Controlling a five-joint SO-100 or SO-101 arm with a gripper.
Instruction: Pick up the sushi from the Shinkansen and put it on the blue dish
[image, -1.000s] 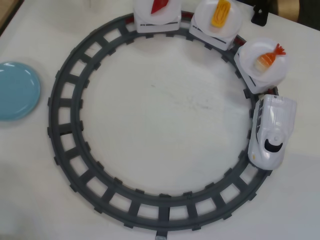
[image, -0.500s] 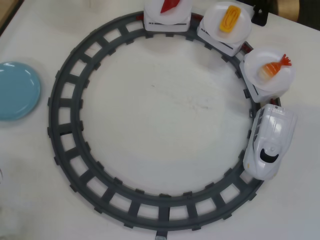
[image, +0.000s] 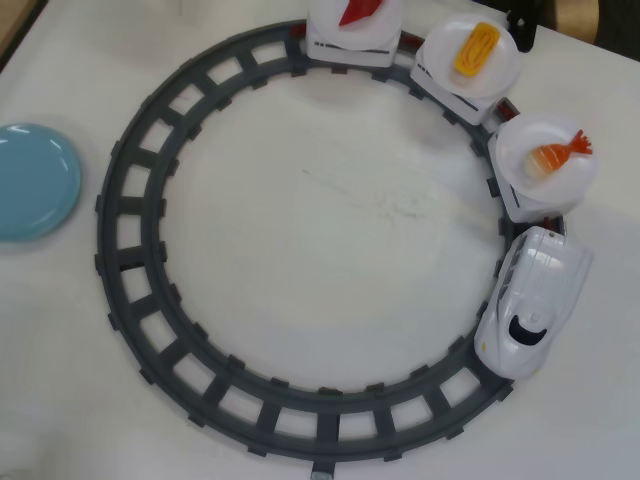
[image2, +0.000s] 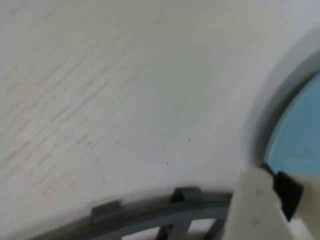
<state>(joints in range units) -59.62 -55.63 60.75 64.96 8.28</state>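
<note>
my gripper shows two pale finger tips in the wrist view, but i cannot tell its opening. it is near the blue dish. the shrimp sushi rides behind the shinkansen; reaching it comes next.

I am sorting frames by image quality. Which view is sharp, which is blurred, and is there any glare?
Overhead view: fairly sharp, evenly lit, soft shadows; Shinkansen, shrimp sushi and grey track read clearly, and the blue dish shows a faint sheen. Wrist view: soft and out of focus throughout; the gripper is a pale blur, jaws unreadable.
</note>
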